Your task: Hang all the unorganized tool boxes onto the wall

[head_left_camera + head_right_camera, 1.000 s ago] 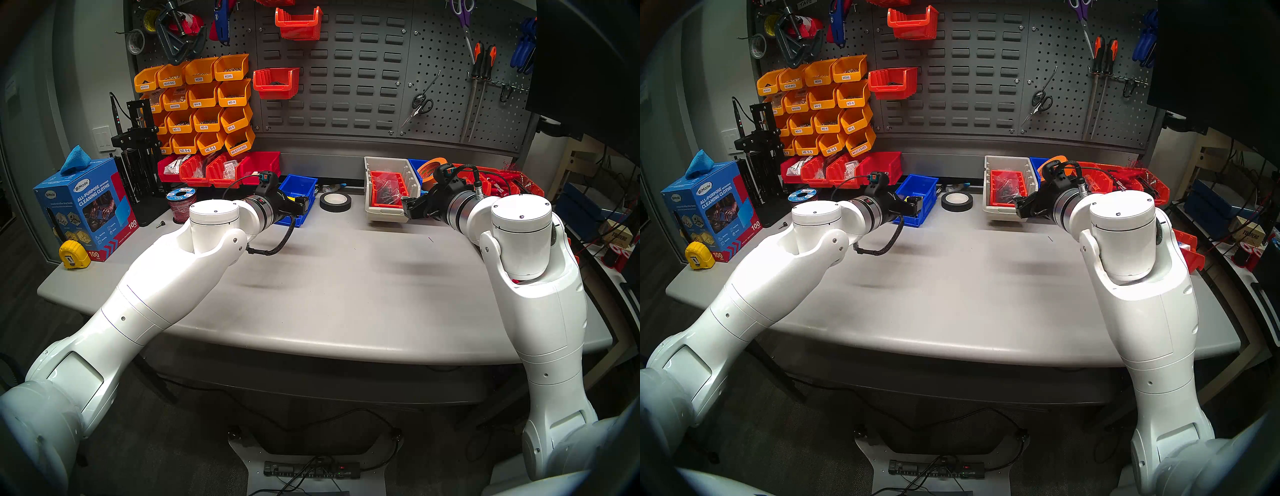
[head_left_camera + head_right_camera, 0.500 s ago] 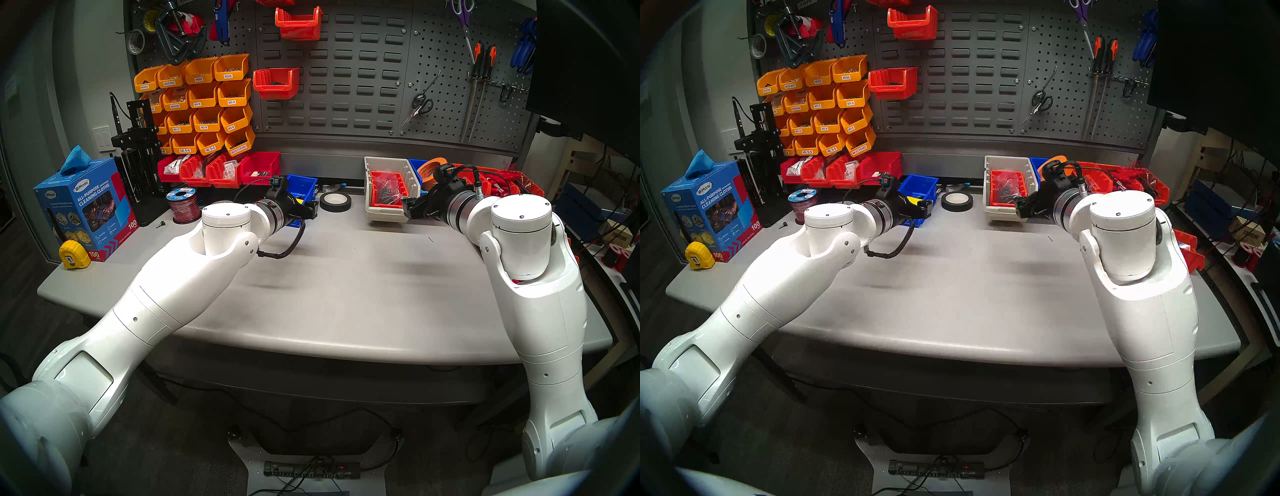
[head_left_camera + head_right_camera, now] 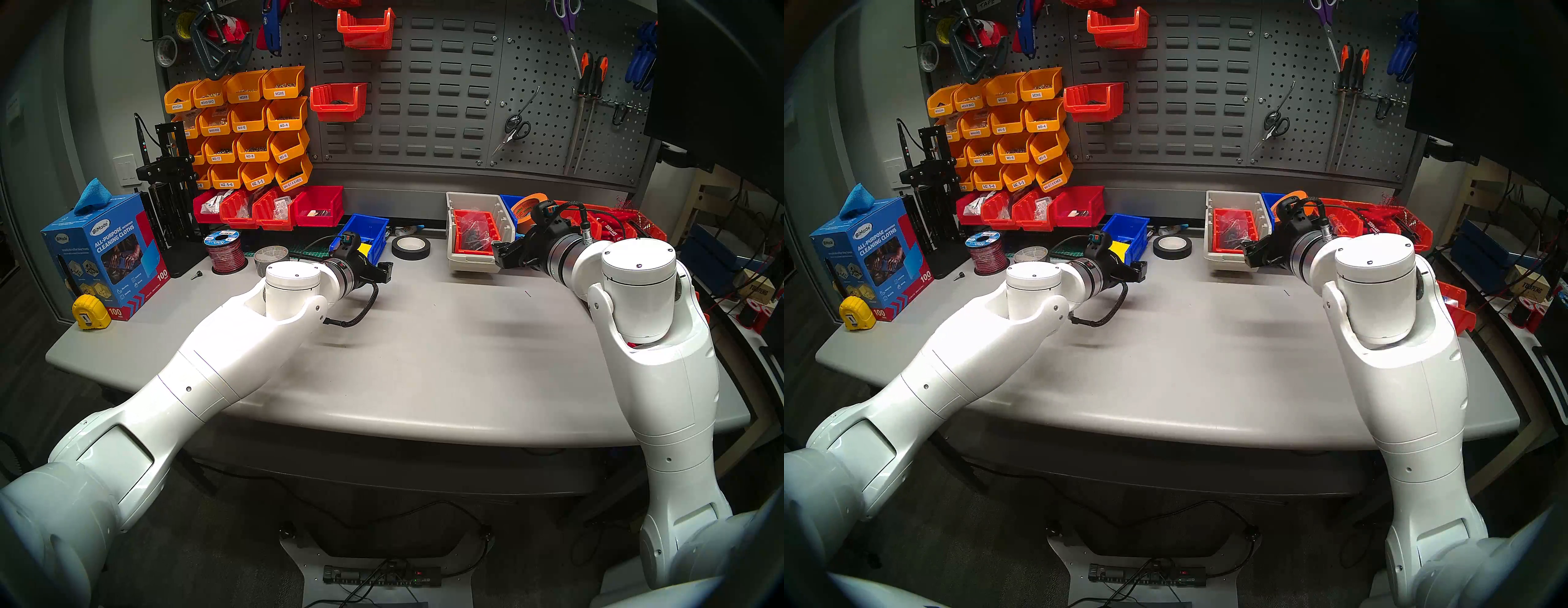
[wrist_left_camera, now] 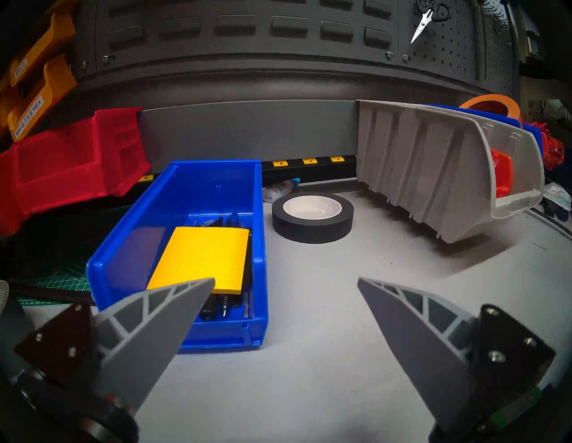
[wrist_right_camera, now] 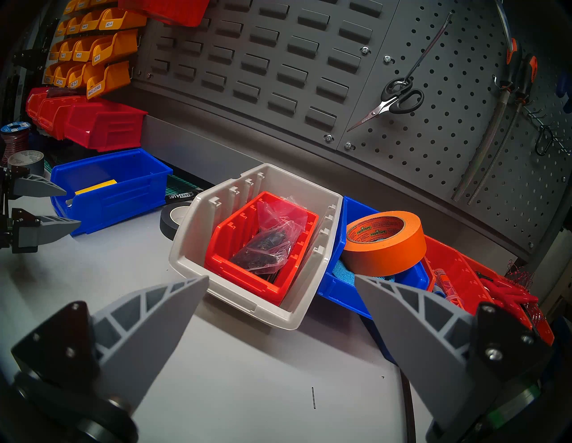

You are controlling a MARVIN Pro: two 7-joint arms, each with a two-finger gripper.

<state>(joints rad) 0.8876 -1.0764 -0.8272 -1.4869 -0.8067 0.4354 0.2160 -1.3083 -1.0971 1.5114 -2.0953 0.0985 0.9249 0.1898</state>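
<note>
Bins sit unhung on my bench [image 3: 424, 339]: one blue bin [image 4: 198, 198] at lower left of my left wrist frame, the beige bin [image 5: 260, 297] mid-frame in my right wrist view, another blue bin [image 5: 340, 287] just right of it. Left tool [image 4: 286, 281] spread, empty, near the first. Right tool [image 5: 281, 278] spread, empty. Wall [image 3: 407, 85] fills the upper centre.
</note>
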